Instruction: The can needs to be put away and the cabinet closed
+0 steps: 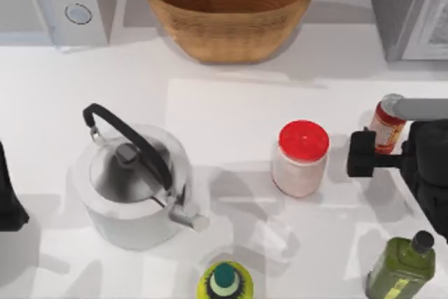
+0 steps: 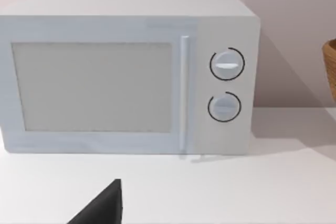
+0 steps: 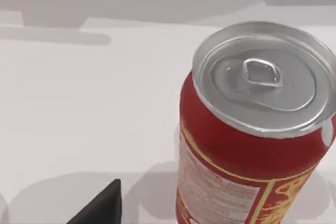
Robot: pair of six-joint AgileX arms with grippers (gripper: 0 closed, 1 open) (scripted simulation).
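The can (image 1: 387,127) is slim and red with a silver top, and it stands upright on the table at the right. My right gripper (image 1: 372,136) reaches in from the right edge and is open at the can, with one black finger (image 1: 360,153) just beside it. In the right wrist view the can (image 3: 252,129) is very close, with a black fingertip (image 3: 102,205) apart from it. The grey cabinet (image 1: 392,5) with its white-framed door stands in the back right corner. My left gripper (image 1: 7,197) is parked at the left edge, open.
A white jar with a red lid (image 1: 301,159) stands left of the can. A green bottle (image 1: 402,267) is at the front right and a steel kettle (image 1: 133,187) at the front left. A wicker basket (image 1: 227,8) and a microwave (image 2: 131,77) stand at the back. A yellow-green bottle (image 1: 225,281) is at the front edge.
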